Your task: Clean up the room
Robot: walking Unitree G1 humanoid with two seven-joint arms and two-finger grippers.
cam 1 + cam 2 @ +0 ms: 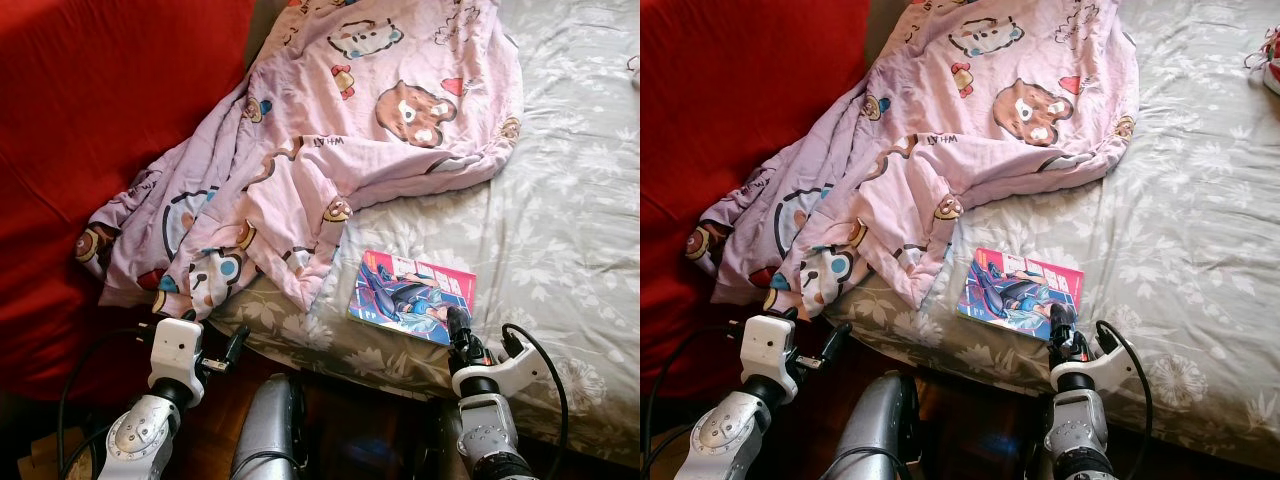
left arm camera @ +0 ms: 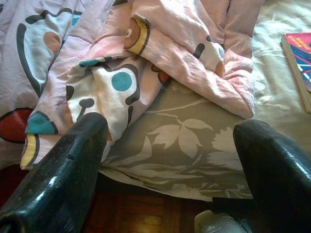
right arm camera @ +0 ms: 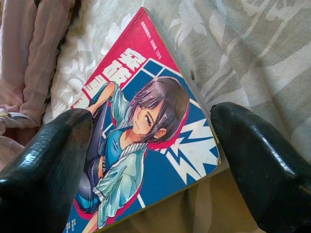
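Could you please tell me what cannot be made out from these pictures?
- Head views: bed surface beneath the crumpled pink cartoon-print blanket is hidden.
- Right eye view: red-and-white object on the grey floral bedsheet is cut off by the edge.
- Right wrist view: the glossy manga book has a corner hidden behind a black finger.

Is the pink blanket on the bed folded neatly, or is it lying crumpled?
Crumpled. The pink blanket lies bunched in uneven folds on the bed, one end hanging over its edge beside the red cloth.
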